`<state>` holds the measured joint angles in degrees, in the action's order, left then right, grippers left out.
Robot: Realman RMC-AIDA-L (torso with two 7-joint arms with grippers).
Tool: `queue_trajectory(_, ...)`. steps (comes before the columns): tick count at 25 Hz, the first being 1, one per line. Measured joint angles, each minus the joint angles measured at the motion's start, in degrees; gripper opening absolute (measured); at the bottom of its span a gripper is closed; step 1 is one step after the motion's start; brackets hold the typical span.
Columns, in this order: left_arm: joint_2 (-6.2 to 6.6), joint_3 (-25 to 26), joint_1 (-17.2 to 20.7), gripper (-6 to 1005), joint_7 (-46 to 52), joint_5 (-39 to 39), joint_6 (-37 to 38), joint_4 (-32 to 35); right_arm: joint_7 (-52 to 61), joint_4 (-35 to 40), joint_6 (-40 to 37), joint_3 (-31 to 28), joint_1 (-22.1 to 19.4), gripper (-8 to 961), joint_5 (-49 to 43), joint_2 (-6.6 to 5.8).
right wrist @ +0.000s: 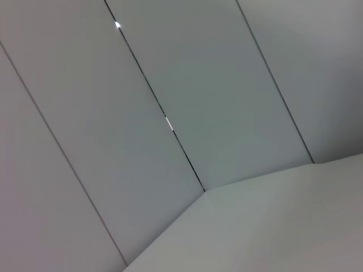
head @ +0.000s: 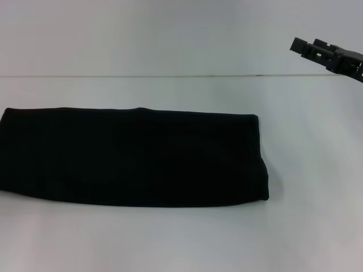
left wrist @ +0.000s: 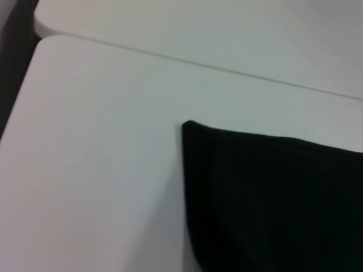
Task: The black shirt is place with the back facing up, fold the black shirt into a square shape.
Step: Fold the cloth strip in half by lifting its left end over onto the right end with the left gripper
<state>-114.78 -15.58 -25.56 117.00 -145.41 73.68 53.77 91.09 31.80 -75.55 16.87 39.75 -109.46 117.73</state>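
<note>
The black shirt [head: 133, 156] lies flat on the white table [head: 306, 226], left of the middle in the head view and reaching to the picture's left edge. The right gripper [head: 300, 46] hangs in the air at the upper right, above and beyond the shirt's right end and well apart from it, touching nothing; whether its jaws are spread or pressed together cannot be told from here. The left gripper is not in any view, though the left wrist view looks down on one end of the black shirt [left wrist: 272, 204] with bare table [left wrist: 96, 170] beside it. The shirt is folded into a long band, wider than deep, with no sleeves or neckline showing. Its far edge runs nearly straight, its near edge bows slightly, and its right end is rounded at the near corner. The right wrist view shows only pale wall panels [right wrist: 170, 102] and a corner of the table [right wrist: 272, 226].
</note>
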Motion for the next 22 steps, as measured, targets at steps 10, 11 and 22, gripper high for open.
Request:
queue_trajectory(10, -3.39, -3.08, -7.51, 49, 0.59, 6.04, 7.37, -3.04, -4.68, -0.04, 1.80, -0.24, -0.71, 917, 2.34, -0.05)
queue_trajectory(11, -4.07, -4.25, -8.98, 52, 1.10, 7.81, 9.32, -3.24, -4.95, 0.07, 2.00, -0.31, -0.79, 917, 2.44, -0.07)
queue_trajectory(22, -9.50, -23.86, -20.14, 91, -0.29, 32.37, 9.20, -22.62, -5.00, 0.67, 1.20, -0.02, -3.70, 918, 2.76, -2.59)
